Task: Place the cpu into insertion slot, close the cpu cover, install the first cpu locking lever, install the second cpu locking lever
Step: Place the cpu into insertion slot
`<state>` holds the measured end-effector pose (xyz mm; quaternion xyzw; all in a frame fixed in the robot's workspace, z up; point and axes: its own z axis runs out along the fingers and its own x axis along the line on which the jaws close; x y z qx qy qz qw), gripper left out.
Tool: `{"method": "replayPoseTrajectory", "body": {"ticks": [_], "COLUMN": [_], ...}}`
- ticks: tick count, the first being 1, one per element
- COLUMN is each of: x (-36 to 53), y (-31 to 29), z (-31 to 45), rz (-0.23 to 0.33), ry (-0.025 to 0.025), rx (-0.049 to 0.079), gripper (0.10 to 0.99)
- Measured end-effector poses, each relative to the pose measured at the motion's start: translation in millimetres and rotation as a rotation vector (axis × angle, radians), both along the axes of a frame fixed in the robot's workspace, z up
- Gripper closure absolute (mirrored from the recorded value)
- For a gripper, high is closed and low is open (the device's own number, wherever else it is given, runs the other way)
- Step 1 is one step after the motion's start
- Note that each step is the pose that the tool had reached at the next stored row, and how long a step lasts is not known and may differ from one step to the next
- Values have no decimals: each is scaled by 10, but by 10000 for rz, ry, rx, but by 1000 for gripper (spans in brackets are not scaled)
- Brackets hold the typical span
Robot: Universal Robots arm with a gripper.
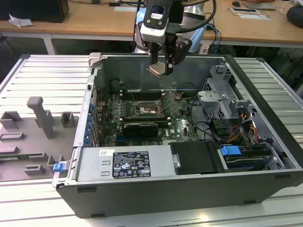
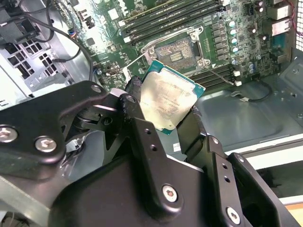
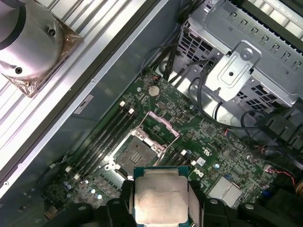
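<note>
My gripper [image 1: 161, 70] is shut on the cpu [image 1: 157, 70], a thin square chip with a silver-grey top, held by two opposite edges. It hangs high above the open computer case, near the rear wall. In both wrist views the cpu [image 2: 168, 97] [image 3: 160, 194] sits between the black fingers [image 2: 134, 101] [image 3: 196, 201]. Below it on the green board lies the insertion slot [image 1: 143, 108] [image 2: 177, 49] [image 3: 135, 153], dark and bare inside its silvery frame. The cpu cover [image 3: 161, 130] [image 1: 169, 100] stands swung open beside the slot.
Long memory slots [image 3: 106, 137] flank the socket. A black graphics card [image 1: 140, 127] lies just in front of it. A metal drive cage [image 1: 222, 94] with cables fills the case at the exterior view's right, and a power supply [image 1: 123, 163] the front. Grey fixtures [image 1: 40, 116] stand outside.
</note>
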<state>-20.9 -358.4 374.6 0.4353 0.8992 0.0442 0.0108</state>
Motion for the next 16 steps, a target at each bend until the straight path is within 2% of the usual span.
{"method": "replayPoseTrajectory", "body": {"ticks": [8, 16], "x": [0, 0], "y": [0, 0], "z": [0, -10], "rz": [-344, -1139], "ry": [0, 0], "rx": [0, 0], "gripper": [545, 545]}}
